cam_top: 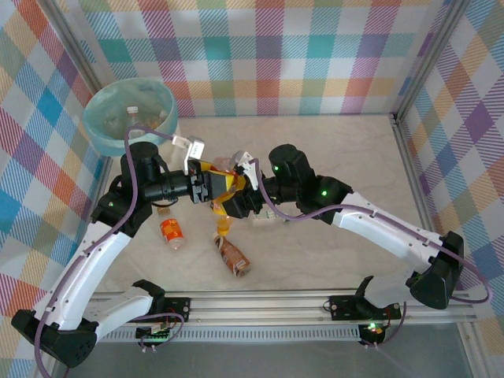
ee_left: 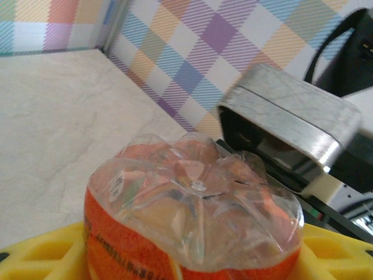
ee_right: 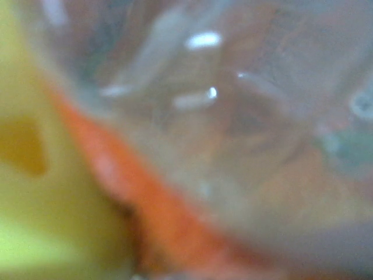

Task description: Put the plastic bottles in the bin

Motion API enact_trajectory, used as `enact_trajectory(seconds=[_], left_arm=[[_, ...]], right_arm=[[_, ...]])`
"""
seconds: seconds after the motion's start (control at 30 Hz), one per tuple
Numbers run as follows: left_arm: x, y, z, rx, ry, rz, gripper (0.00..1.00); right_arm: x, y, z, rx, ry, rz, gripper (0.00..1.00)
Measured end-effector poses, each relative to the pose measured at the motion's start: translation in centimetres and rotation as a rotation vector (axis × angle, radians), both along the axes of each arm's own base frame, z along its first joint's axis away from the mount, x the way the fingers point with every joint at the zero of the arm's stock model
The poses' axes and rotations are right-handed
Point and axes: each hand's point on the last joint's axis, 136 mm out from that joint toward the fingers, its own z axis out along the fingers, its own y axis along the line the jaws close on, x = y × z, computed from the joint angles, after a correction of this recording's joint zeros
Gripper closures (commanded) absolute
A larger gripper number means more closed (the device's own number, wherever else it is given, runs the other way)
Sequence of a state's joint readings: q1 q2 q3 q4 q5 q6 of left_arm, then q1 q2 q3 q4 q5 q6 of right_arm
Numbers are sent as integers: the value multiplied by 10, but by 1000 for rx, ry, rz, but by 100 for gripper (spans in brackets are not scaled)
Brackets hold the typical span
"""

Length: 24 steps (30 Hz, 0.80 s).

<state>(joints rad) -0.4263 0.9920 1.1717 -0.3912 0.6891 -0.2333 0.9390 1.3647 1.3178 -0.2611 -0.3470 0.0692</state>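
Two grippers stood together mid-table in overhead view: left gripper (cam_top: 216, 187) and right gripper (cam_top: 232, 197) at raised bottle (cam_top: 224, 165). Bin (cam_top: 93, 126) sat far left with binned bottles (cam_top: 132, 116) inside. Orange-label bottle (cam_top: 172, 233) and brown bottle (cam_top: 234, 256) lay on table (cam_top: 354, 157).

Left wrist view: yellow fingers (ee_left: 41, 259) pinched raised bottle (ee_left: 192, 198), its base toward camera.

Right wrist view: raised bottle (ee_right: 233, 116) was blurred against yellow finger (ee_right: 35, 192); could not tell jaw state.

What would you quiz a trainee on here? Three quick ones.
1. True or false: the bin stands at the far left corner of the table.
2. The bottle between the fingers of the left gripper has a label that is: A orange, B blue, C green.
3. Is the brown bottle on the table upright or on its side?
Key: 1 true; 2 A; 3 on its side.
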Motion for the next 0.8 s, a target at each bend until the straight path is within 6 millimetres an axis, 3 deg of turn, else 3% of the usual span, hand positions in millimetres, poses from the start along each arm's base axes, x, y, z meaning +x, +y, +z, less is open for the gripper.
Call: enact_trajectory(seconds=[0.13,0.23,0.33,0.53,0.7,0.8], left_arm=[[18,14,3,20,1,143,40],[38,35,10,54,-14,318,40],[53,62,30,84,-58,497,43],[89,117,100,97,-189,824,43],[118,154,158,123,-331,1011,43],[140,177,175,165,-405,1101,43]], right_arm=[[5,-1,2,2,-21,-25,15],[8,-5,10,13,-48,-58,13],[11,-15,23,31,-85,-110,12],[15,-32,44,67,-163,-180,12],[17,-34,40,55,-179,-190,13],[17,-34,37,47,-181,-187,13]])
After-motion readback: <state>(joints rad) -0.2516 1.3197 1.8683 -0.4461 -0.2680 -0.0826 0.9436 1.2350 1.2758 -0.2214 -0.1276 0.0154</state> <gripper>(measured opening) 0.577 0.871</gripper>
